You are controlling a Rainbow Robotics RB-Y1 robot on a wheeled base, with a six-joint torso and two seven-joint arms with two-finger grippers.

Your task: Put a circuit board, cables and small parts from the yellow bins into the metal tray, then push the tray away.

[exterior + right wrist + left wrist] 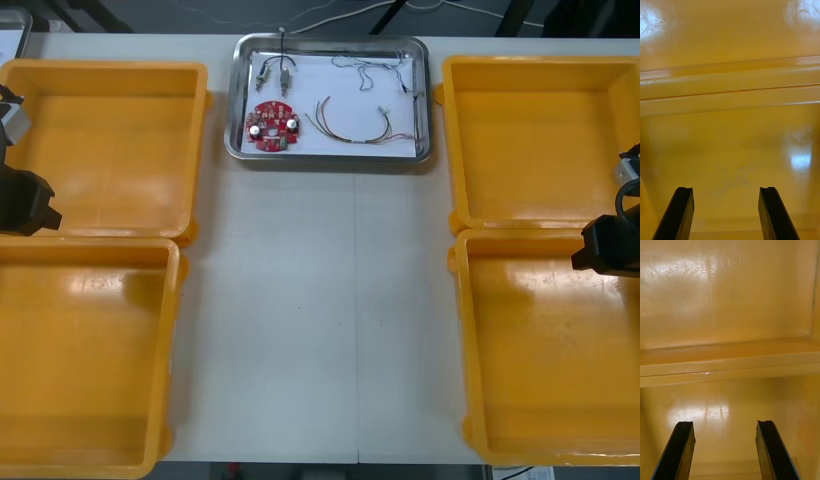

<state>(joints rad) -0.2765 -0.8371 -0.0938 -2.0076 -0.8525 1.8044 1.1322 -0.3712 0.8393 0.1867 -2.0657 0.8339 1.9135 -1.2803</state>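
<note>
Four yellow bins (100, 68) stood on the light table (320, 320), two at each side. The metal tray (232, 110) lay between the two far ones, close to the table's far edge and just apart from both. The tray was white inside. A round red circuit board (273, 127) lay flat in its left part, toward the near rim, and a few small metal parts (275, 70) lay just beyond the board, by the far rim. To the right of the board a red and yellow cable (350, 128) curved in a shallow arc with both ends turned toward the far rim. A thinner pale cable (372, 65) wandered through the tray's far right corner, its colours too fine to tell. The left end effector (724, 425) hung at the table's left side, about where the far left bin (100, 150) met the near left bin (80, 360). Its two black fingers (679, 450) stood wide apart with nothing between them, above a glossy bin floor, and the two bins' adjoining rims ran across ahead of the tips. The near left bin lay under the fingers. The right end effector (726, 191) hung likewise at the right side, about where the near right bin (550, 370) met the far right bin (540, 140), spread wide and holding nothing, with paired rims crossing ahead of it.
</note>
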